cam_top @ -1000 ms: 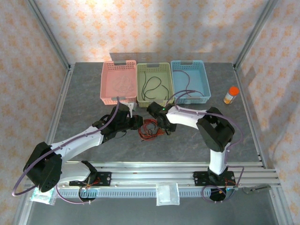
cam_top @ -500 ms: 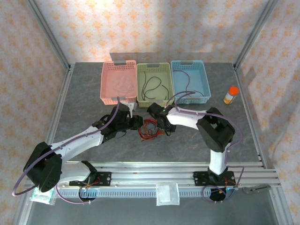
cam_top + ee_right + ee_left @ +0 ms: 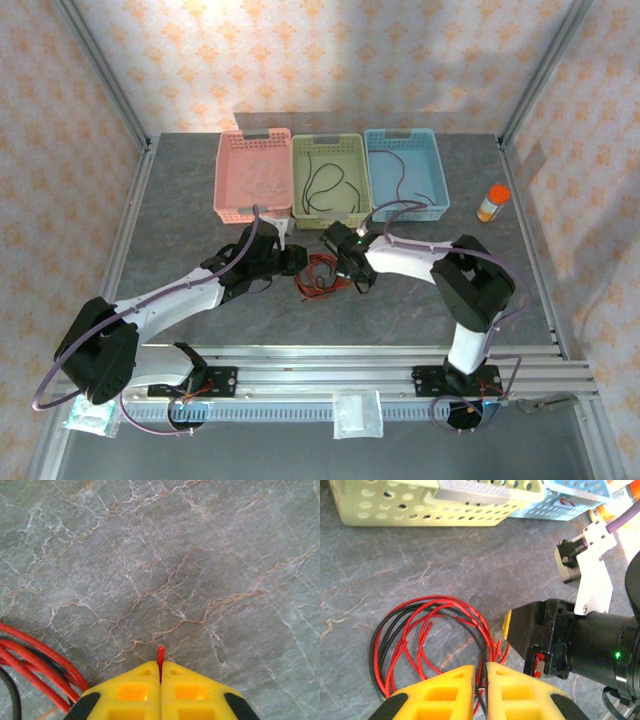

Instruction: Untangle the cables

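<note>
Your right tool (image 3: 160, 669) pinches a red end of the cables (image 3: 318, 273); your left tool (image 3: 480, 670) hovers over their loops on the desk (image 3: 200, 555)

Red and black cables (image 3: 319, 274), veined grey table (image 3: 180, 215); yellow left pincer (image 3: 480, 668), yellow right pincer (image 3: 160, 666); seemingly orange-capped bottle (image 3: 492, 203).

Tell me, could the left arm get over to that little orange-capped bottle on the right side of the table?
Probably not as things stand. The right arm lies stretched between the left gripper and the bottle, and the left gripper is hovering over the cables.
</note>
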You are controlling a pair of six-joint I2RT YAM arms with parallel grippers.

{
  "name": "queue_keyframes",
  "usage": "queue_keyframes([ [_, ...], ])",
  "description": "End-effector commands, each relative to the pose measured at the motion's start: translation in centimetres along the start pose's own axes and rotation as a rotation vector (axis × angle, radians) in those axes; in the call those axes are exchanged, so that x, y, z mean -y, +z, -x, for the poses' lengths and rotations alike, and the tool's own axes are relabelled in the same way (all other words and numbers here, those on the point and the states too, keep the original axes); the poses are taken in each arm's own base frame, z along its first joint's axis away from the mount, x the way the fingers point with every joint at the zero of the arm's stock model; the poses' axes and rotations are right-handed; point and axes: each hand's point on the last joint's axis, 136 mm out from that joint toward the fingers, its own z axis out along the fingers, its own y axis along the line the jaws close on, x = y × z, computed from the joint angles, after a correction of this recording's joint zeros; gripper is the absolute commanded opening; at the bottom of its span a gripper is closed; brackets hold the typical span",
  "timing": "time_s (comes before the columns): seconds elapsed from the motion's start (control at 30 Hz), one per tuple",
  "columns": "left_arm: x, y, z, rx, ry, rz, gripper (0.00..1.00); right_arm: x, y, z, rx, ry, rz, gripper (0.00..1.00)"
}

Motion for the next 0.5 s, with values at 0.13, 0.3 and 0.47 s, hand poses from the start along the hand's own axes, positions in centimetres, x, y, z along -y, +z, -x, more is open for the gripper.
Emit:
queue_keyframes([
  [0.13,3.1,0.3,3.1,0.082,0.057,-0.095,0.15,-2.0,-6.1,3.7,0.132,0.064,0.157,0.00],
  [0.3,4.2,0.3,3.7,0.091,0.070,-0.143,0.22,-2.0,-9.3,5.6,0.216,0.069,0.192,0.00],
  [0.47,6.7,0.1,3.7,0.078,0.113,-0.275,0.30,-2.3,-12.8,7.7,0.294,0.049,0.309,0.00],
])
